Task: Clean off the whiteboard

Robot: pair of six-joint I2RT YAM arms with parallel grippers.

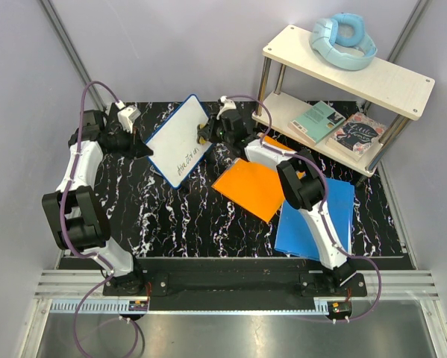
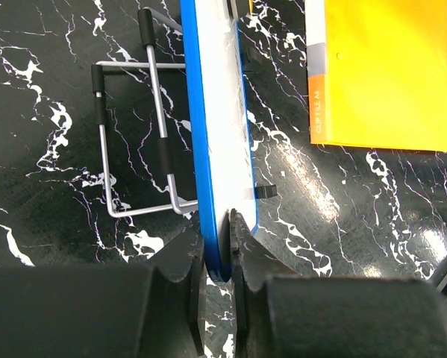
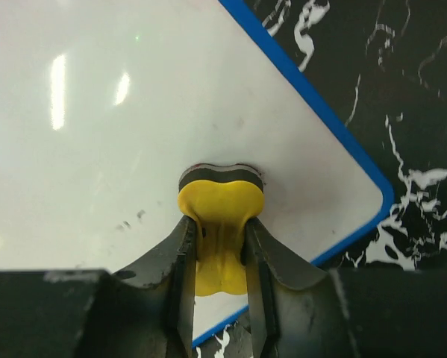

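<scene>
The whiteboard (image 1: 178, 140) has a blue frame and is held tilted above the table, with black writing near its lower edge. My left gripper (image 1: 143, 147) is shut on the board's left edge; in the left wrist view the board (image 2: 219, 134) shows edge-on between the jaws (image 2: 217, 257). My right gripper (image 1: 206, 134) is shut on a yellow eraser (image 3: 219, 212) whose dark felt face presses the board's white surface (image 3: 96, 119) near its right corner. Faint marker specks remain beside the eraser.
A wire stand (image 2: 133, 142) lies on the black marble table under the board. An orange folder (image 1: 251, 186) and a blue folder (image 1: 316, 220) lie to the right. A shelf (image 1: 342, 82) at back right holds books and a blue ring-shaped cushion.
</scene>
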